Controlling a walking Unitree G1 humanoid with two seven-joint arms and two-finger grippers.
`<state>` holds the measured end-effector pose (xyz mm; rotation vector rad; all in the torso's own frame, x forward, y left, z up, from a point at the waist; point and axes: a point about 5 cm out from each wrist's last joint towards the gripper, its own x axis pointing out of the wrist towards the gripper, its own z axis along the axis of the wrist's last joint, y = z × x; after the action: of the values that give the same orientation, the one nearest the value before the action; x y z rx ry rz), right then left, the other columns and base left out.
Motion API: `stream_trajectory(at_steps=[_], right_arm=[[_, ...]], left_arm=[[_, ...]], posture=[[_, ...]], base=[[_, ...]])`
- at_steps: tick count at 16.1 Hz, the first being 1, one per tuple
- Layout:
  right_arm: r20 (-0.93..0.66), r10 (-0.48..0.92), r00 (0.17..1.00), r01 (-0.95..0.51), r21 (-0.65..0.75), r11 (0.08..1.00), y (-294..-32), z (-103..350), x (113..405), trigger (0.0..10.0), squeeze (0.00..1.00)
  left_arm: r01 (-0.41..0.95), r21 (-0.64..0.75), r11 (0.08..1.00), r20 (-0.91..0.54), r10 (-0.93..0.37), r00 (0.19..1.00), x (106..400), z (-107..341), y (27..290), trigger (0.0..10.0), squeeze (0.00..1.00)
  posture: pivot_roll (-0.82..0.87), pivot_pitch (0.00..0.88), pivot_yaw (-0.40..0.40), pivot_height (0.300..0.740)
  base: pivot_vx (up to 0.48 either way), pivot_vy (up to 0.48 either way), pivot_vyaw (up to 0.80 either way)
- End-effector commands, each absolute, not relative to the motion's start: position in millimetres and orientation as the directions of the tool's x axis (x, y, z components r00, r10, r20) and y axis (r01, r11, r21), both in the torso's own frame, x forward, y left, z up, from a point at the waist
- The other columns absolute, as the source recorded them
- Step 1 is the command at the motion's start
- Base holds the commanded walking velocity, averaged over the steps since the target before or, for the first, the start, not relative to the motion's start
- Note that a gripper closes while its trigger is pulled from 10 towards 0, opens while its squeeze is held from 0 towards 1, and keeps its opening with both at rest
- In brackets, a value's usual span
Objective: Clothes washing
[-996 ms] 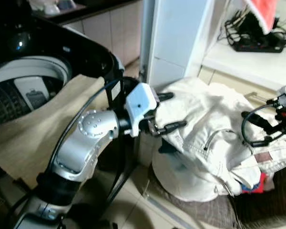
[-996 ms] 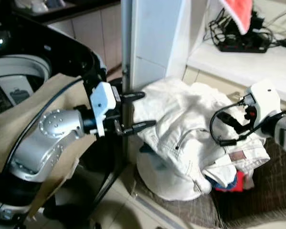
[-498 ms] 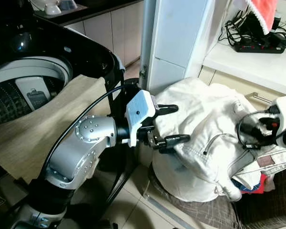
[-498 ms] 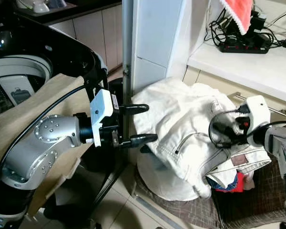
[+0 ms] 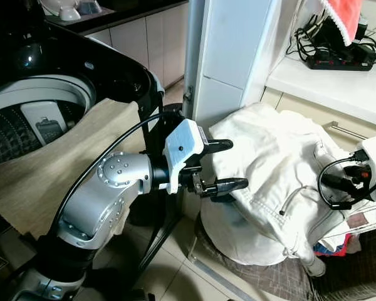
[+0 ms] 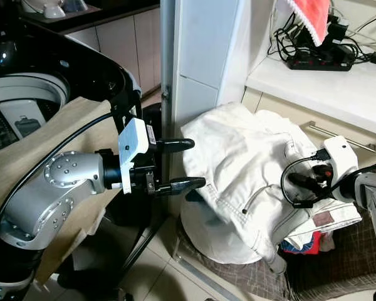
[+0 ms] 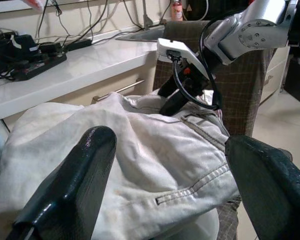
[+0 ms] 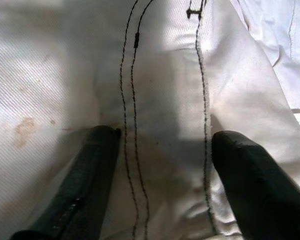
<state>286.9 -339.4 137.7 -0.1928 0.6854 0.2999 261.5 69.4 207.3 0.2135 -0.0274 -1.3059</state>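
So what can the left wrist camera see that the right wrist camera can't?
The left wrist view takes in the right arm, the white counter with a black power strip, and the brown checked chair. The right wrist view sits close up on the cloth: dark double stitching and a small brownish stain. Both show the white jacket ahead of an open tool: the left tool apart from it, the right tool pressed onto it.

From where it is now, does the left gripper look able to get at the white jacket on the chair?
Probably yes. The left gripper is open, its fingers pointing at the near edge of the white jacket, with nothing between them. The right gripper, also open, presses on the jacket's far side, away from that path.
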Motion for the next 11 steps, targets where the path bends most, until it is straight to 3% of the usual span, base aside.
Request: stream_trajectory(at_steps=[1,11], right_arm=[[-0.630,0.209,0.748,-0.325,-0.074,0.943,-342.3,143.0,289.0,0.0,0.00],[-0.564,0.268,0.781,-0.320,0.008,0.948,-340.0,150.0,294.7,0.0,0.00]], left_arm=[[0.951,0.188,0.245,-0.104,-0.958,0.267,261.5,210.7,69.0,10.0,0.00],[0.945,0.195,0.262,-0.112,-0.952,0.286,264.4,209.9,69.3,10.0,0.00]], posture=[[-0.08,0.008,-0.042,0.740],[-0.08,0.012,-0.048,0.740]], base=[[0.000,0.000,0.00],[0.000,0.000,0.00]])
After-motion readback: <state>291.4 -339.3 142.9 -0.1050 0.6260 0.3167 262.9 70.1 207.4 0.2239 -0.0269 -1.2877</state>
